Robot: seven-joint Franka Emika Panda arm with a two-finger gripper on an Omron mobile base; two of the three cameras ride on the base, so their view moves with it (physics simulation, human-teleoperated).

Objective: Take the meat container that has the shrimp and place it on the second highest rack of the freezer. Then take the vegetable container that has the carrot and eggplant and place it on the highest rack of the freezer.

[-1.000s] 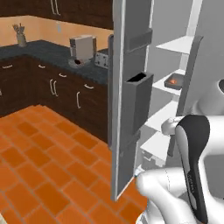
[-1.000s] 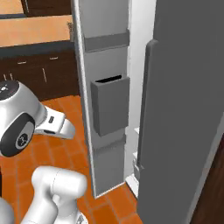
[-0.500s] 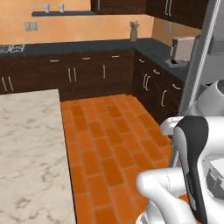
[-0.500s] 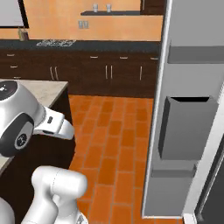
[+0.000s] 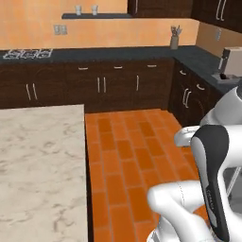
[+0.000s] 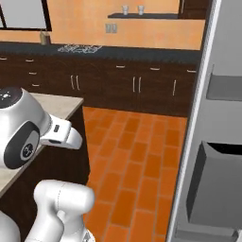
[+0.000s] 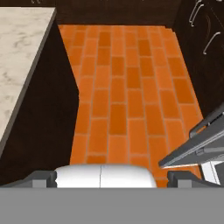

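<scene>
Hand view shows your gripper (image 7: 112, 178) spread wide, holding nothing, above the orange brick floor (image 7: 131, 87). You can read no writing on the grey freezer door (image 6: 212, 156) or the marble island counter (image 5: 38, 165).

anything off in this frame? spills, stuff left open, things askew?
One thing: the freezer door stands wide open, swung out over the orange tile floor, dark bins exposed. No spills or debris on the floor; the marble island top and back counter look tidy.

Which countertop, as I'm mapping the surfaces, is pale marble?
The island countertop nearest the robot: it is veined off-white, while the wall counters are dark.
</scene>
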